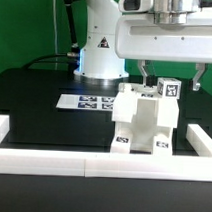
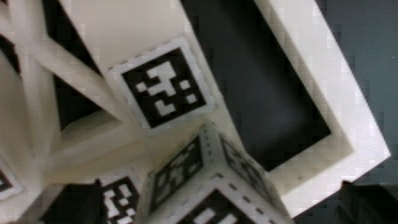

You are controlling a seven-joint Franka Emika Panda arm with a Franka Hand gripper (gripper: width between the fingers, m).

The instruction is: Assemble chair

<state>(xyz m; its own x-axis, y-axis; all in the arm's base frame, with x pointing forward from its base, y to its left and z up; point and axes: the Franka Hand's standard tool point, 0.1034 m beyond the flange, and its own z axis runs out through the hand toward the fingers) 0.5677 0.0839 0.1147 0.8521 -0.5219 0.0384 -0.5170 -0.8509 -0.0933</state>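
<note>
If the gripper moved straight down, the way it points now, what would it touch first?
Most likely the chair. The open gripper hangs just above its top, fingers pointing down, and the wrist view shows the chair's tagged parts right below. Exact depth is unclear, so the first contact point is uncertain.

White chair point(image 1: 143, 124) on the black table point(image 1: 34, 101) — gripper point(image 1: 155, 78) jaws spread above.

The chair point(image 1: 143, 121) stands on the table point(image 1: 34, 106) a little toward the exterior view's right, just behind the near border rail point(image 1: 91, 165). The marker board point(image 1: 86, 100) lies flat on the table behind it and toward the exterior view's left, with the robot base point(image 1: 101, 54) farther back. The gripper point(image 1: 167, 85) hangs directly above the chair's top, fingers spread either side of it.
</note>
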